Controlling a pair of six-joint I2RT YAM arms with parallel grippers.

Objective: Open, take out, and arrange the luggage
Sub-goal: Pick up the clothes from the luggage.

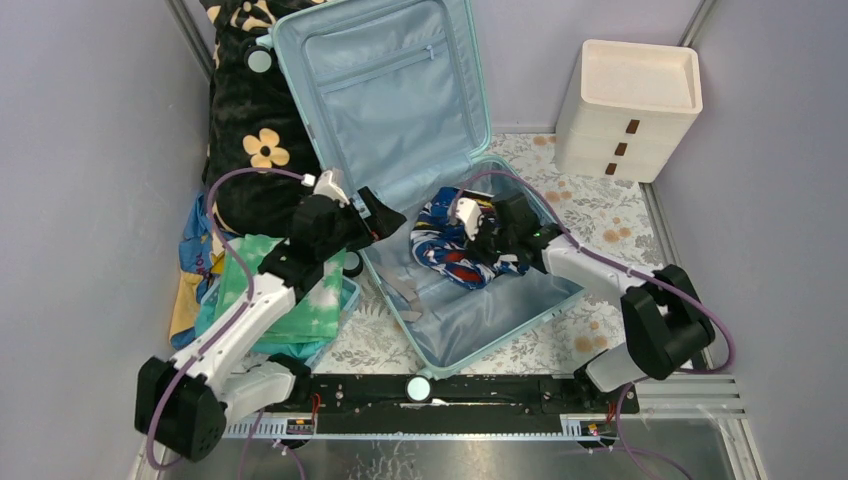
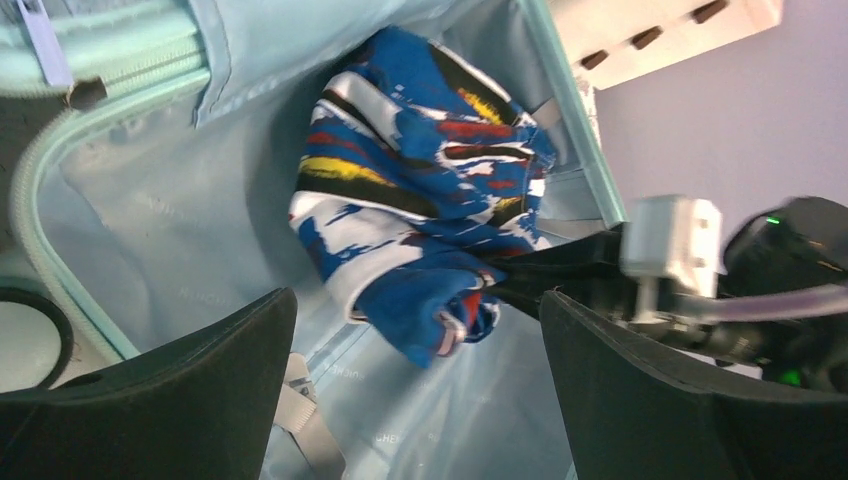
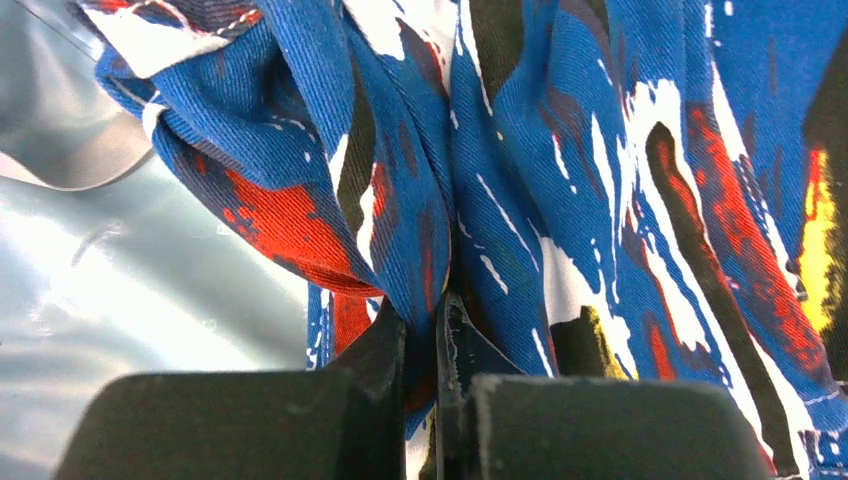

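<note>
Lying open on patterned table (image 1: 600, 215): luggage (image 1: 390, 100), pale aqua hard shell, smooth grey-blue lining, lid raised at rear. Crumpled in its lower half: twill garment (image 1: 445, 245), blue with red, white and yellow streaks. Clamped on a fold of it: right gripper (image 3: 437, 335). Hovering at luggage's left rim: left gripper (image 2: 415, 300), jaws wide, holding nothing.

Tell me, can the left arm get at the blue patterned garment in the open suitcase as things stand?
Probably yes. The left gripper hangs open at the luggage rim, facing the garment with nothing between. The right gripper is shut on its far side, leaving the near side free.
</note>
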